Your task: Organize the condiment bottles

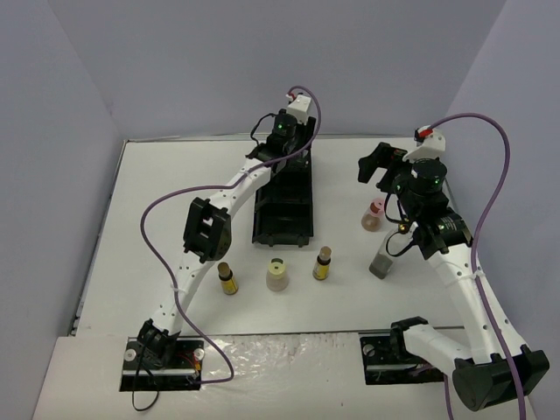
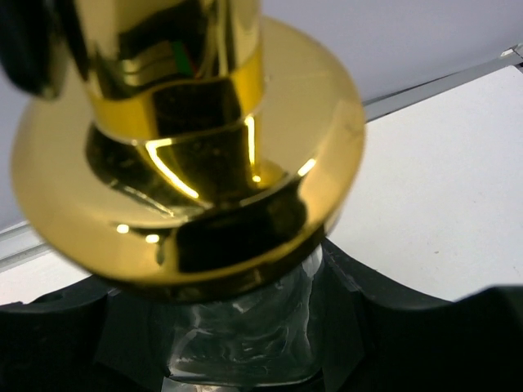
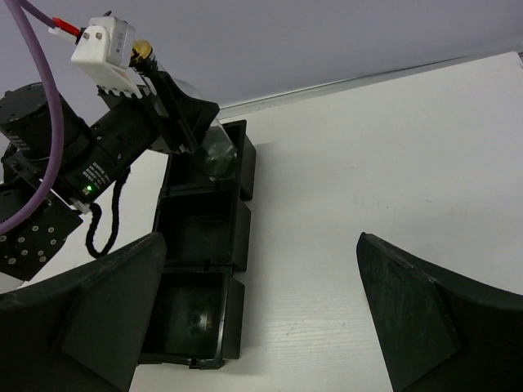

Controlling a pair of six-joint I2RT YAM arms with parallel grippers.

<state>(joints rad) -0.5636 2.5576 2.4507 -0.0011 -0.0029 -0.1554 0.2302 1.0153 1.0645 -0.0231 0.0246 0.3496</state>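
Condiment bottles (image 1: 277,275) are in two places: one is held at the tray and five stand loose on the white surface (image 1: 175,175). In the overhead view, the left arm (image 1: 236,184) reaches to the top centre of the frame. Its jaws are closed on a tall clear bottle (image 3: 216,153) with a gold pourer top (image 2: 188,147). This bottle leans at the far end compartment of the black tray (image 1: 284,219); I cannot tell whether its base touches the tray. Below the tray, a row runs left to right: a short amber bottle (image 1: 228,279), a cream bottle (image 1: 277,275) and a second amber bottle (image 1: 323,262), all upright and apart. To the right of the tray is a pink-capped bottle (image 1: 374,214). Lower right of it is a greyish bottle (image 1: 381,262), just beside the right arm (image 1: 455,262), too unclear to describe further. The right jaws stand wide open and grip nothing. In the wrist view, their dark fingers (image 3: 106,310) fill the lower corners.
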